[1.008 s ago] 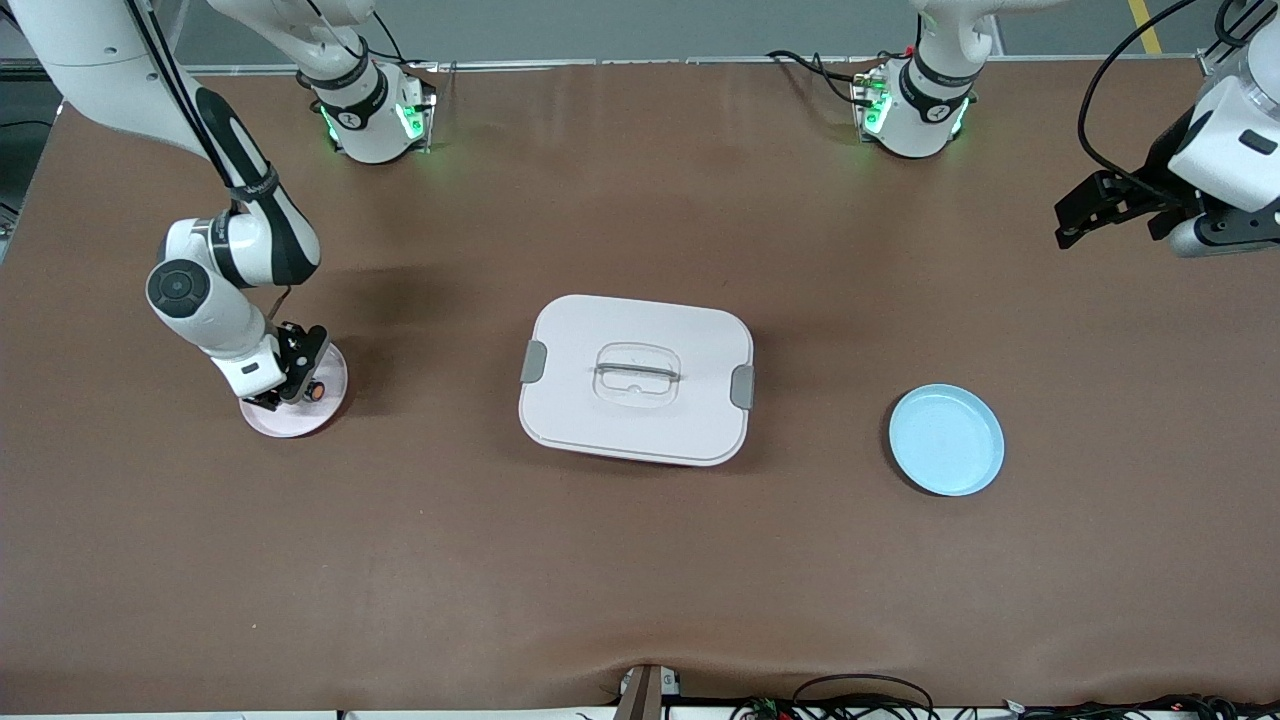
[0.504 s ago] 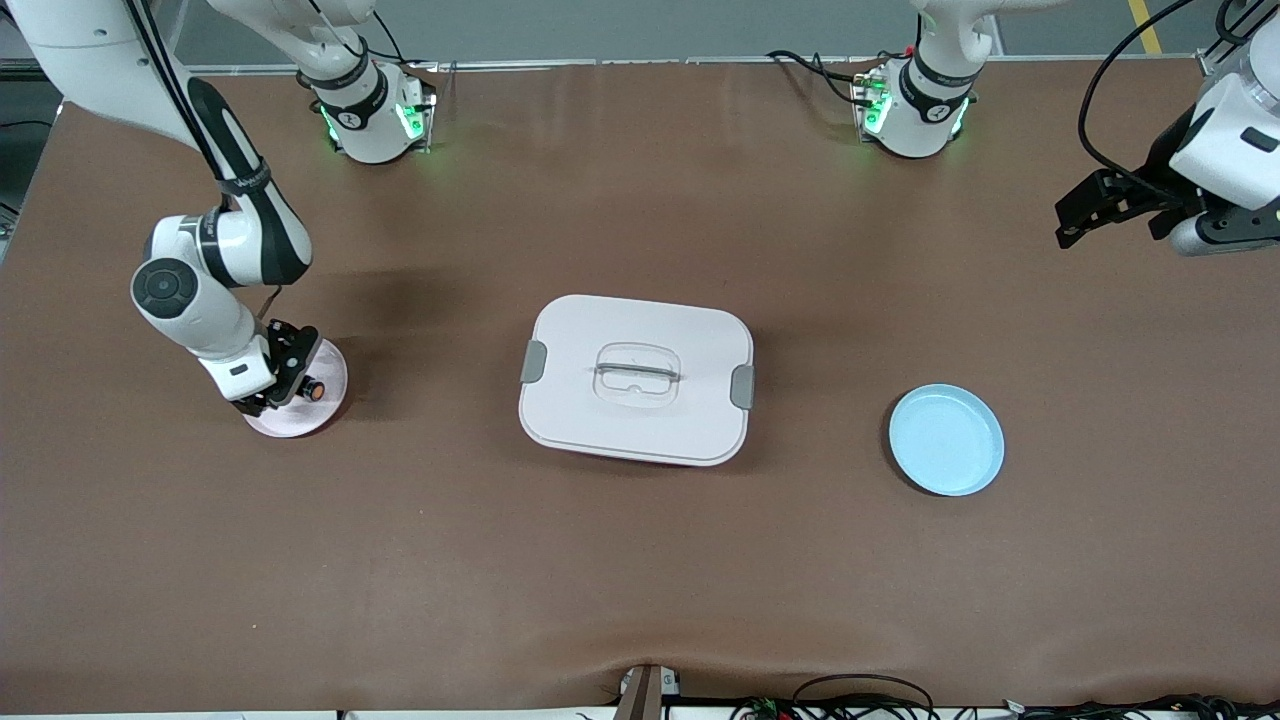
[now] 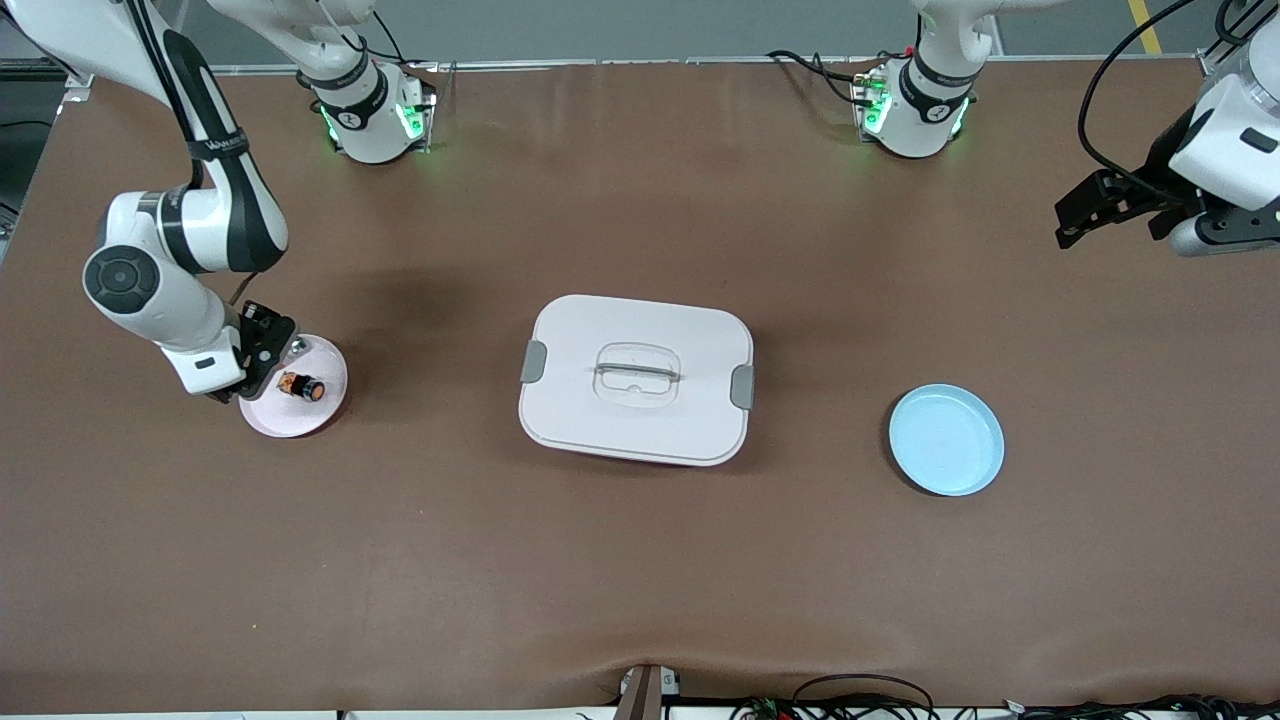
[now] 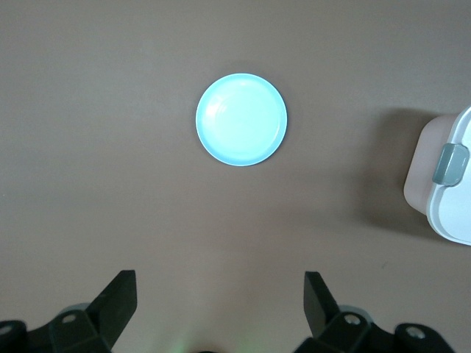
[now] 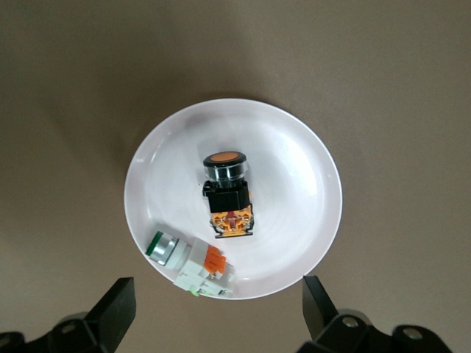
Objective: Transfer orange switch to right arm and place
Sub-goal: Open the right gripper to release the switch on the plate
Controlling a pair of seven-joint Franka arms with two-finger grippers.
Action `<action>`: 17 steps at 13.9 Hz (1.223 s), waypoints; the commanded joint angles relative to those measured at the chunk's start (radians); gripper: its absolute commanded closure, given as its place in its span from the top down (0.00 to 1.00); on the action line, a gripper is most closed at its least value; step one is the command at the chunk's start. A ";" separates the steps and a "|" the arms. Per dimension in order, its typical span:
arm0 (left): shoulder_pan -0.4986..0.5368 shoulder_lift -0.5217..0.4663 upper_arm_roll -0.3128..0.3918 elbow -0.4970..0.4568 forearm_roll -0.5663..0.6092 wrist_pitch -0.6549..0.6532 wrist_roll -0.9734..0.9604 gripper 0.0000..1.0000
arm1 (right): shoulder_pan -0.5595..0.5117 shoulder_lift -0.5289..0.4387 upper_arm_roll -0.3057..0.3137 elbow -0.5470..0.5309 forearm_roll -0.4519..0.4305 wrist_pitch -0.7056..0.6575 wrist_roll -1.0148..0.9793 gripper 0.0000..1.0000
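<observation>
The orange switch (image 3: 302, 386) lies on its side on a small pinkish-white plate (image 3: 325, 405) toward the right arm's end of the table. In the right wrist view the switch (image 5: 228, 193) shows its round orange end, black body and orange base in the middle of the plate (image 5: 309, 184). My right gripper (image 3: 268, 358) is open and empty, up over the plate's edge; its open fingers frame the plate's rim in the right wrist view (image 5: 217, 316). My left gripper (image 3: 1075, 222) is open and empty, waiting high over the left arm's end of the table (image 4: 221, 309).
A silvery-white part with a green cap and orange strip (image 5: 190, 263) lies on the same plate beside the switch. A white lidded box (image 3: 636, 379) stands mid-table. A light blue plate (image 3: 946, 440) lies toward the left arm's end, and shows in the left wrist view (image 4: 241, 119).
My right gripper has risen off the pinkish plate. The orange switch stays lying on the plate. The left arm has not moved.
</observation>
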 commanded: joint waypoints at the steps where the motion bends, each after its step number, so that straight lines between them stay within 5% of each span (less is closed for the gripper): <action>1: -0.004 -0.001 0.005 0.010 -0.012 -0.015 0.009 1.00 | 0.001 -0.023 0.006 0.021 0.086 -0.058 0.086 1.00; 6: -0.005 0.001 0.005 0.010 -0.012 -0.015 0.007 1.00 | -0.001 -0.065 0.006 0.035 0.205 -0.062 0.376 1.00; 12: -0.005 -0.001 0.005 0.010 -0.012 -0.015 0.013 1.00 | -0.001 -0.088 0.006 0.082 0.244 -0.058 0.801 1.00; 17: -0.005 -0.004 0.005 0.010 -0.012 -0.016 0.018 1.00 | -0.005 -0.088 0.003 0.203 0.243 -0.205 0.820 1.00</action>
